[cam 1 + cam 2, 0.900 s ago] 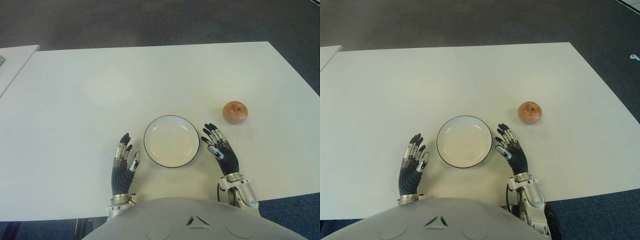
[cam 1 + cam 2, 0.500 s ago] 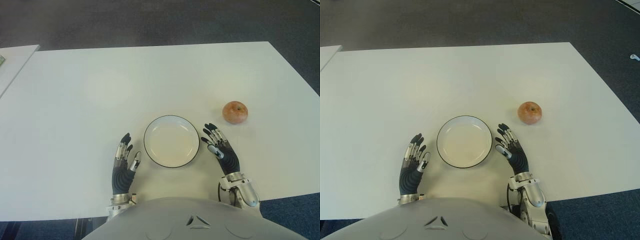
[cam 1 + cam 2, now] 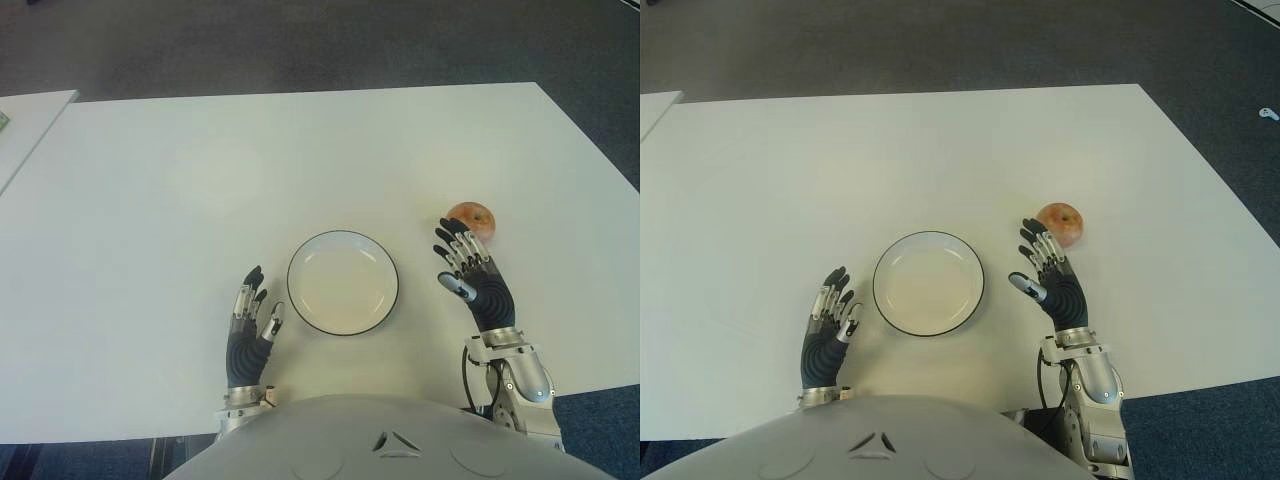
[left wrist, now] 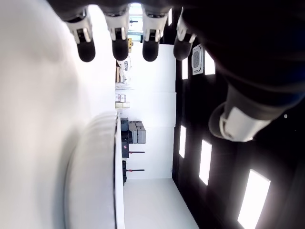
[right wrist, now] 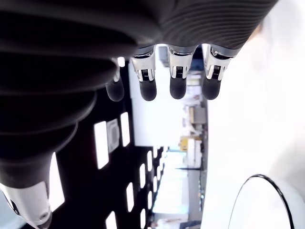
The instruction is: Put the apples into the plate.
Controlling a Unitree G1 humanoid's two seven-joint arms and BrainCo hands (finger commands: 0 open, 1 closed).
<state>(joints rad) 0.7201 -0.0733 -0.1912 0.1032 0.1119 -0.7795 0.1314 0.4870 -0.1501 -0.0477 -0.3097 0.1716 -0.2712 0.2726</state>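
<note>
Right now I see one apple (image 3: 471, 218) sitting on the white table (image 3: 300, 160), off to the right of the plate (image 3: 343, 282) and well apart from it; the apple is reddish with a paler patch and its stem dimple faces up; nothing holds it. My right hand (image 3: 472, 279) is just on the near side of the apple, fingers straight and spread, fingertips (image 3: 448, 232) reaching to the fruit's near edge so that they partly cover it from the head camera; I cannot tell whether they touch it; the hand grasps nothing, and its wrist camera shows the four fingers (image 5: 176, 71) extended with only the room and the plate's dark rim beyond them. The plate is round, white with a thin dark rim, and has nothing in it; it lies in front of me between the two hands. My left hand (image 3: 248, 325) shows on the left of the plate, near its rim, palm down with the fingers loosely extended and holding nothing; its wrist camera shows the same straight fingers (image 4: 119, 28) with the room beyond them.
</note>
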